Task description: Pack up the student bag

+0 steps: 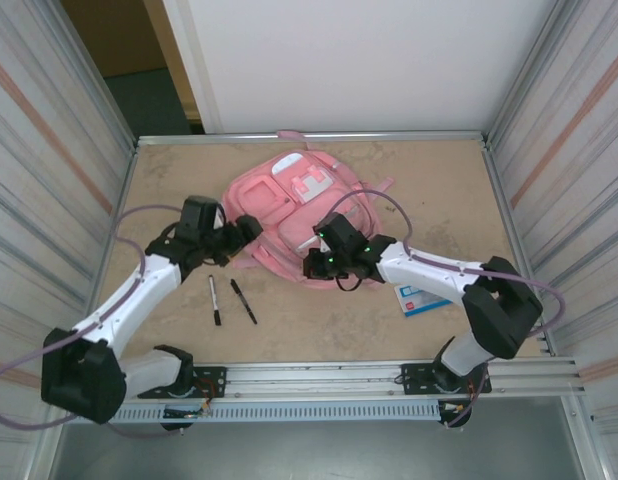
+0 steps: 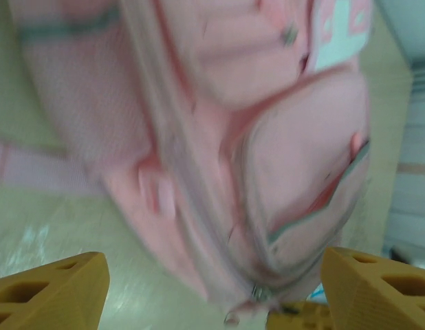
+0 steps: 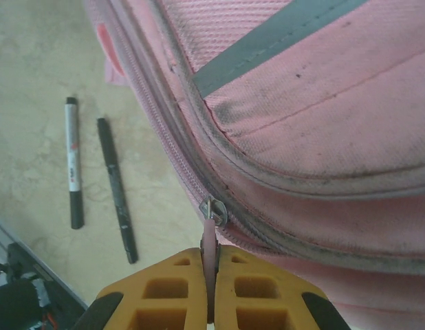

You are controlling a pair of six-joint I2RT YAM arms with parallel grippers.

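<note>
My desk is a mottled beige slab with a metal rim. Ribbed metal walls stand at 9 and 3 o'clock and a smooth white panel at 12. The student bag lies flat near the desk's centre, soft woven pink fabric with grey piping and rounded pockets. My right pincer is clenched on its pink zip pull at the bag's 6 o'clock edge. My left pincer, at the bag's 9 o'clock, gapes released, holding nothing. A white-barrelled marker and a slim black pen lie at the bag's 7 o'clock.

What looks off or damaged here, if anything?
Nothing spilled or torn. The student bag has dark grime along its seam piping, above the zipper pull pinched in the right claw; looks like wear, not damage.
</note>
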